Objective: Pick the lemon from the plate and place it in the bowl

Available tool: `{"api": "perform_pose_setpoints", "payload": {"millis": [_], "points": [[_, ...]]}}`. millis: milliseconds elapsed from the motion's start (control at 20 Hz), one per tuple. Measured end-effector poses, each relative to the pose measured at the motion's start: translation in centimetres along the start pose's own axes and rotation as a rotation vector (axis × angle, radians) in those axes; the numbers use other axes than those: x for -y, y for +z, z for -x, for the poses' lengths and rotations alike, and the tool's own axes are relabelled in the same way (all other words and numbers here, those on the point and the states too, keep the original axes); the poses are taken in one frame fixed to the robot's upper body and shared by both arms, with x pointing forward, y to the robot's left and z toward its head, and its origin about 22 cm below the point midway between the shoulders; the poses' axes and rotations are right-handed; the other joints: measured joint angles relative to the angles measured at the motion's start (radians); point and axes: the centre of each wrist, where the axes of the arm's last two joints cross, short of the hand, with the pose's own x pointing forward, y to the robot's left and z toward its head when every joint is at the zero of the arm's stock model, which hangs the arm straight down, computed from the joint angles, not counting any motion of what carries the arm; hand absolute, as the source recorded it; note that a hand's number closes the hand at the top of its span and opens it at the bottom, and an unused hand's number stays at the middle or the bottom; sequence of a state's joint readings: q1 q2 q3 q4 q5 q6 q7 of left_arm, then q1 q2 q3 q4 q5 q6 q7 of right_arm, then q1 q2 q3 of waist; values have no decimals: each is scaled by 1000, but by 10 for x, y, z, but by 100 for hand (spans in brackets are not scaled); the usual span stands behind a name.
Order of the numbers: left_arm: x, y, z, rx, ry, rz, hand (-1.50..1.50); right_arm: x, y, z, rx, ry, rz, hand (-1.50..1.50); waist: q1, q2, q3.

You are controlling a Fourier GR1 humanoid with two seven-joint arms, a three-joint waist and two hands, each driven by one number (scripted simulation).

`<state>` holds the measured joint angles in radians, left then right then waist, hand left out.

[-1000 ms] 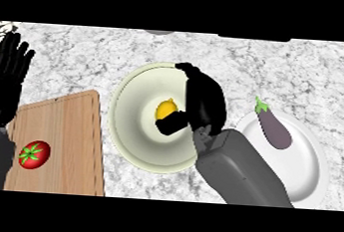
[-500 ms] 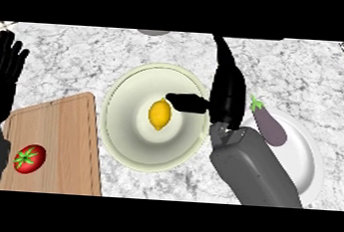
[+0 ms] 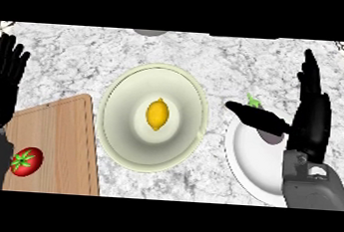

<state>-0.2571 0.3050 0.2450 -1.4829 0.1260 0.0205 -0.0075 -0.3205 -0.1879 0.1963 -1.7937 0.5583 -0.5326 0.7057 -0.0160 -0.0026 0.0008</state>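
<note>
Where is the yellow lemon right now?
The lemon sits in the middle of the big bowl at the centre of the head view, between the wooden board on its left and the white plate on its right.

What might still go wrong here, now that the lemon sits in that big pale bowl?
Little seems at stake for the yellow lemon, which lies in the middle of the cream bowl. The open right hand hangs over the white plate with its thumb above the purple eggplant, so a low sweep might knock that. The red tomato lies at the wooden cutting board's left edge, beside the left forearm, and might get nudged off.
</note>
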Motion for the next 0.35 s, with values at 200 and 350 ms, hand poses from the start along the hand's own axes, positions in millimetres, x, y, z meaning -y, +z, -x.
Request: {"api": "perform_pose_setpoints", "payload": {"millis": [200, 350], "points": [[-3, 4, 5, -2, 0, 1, 0, 53, 4, 19, 2, -41, 23, -150, 0, 0, 0], [0, 3, 1, -1, 5, 7, 0, 87, 5, 39, 5, -58, 22, -150, 2, 0, 0]]}}
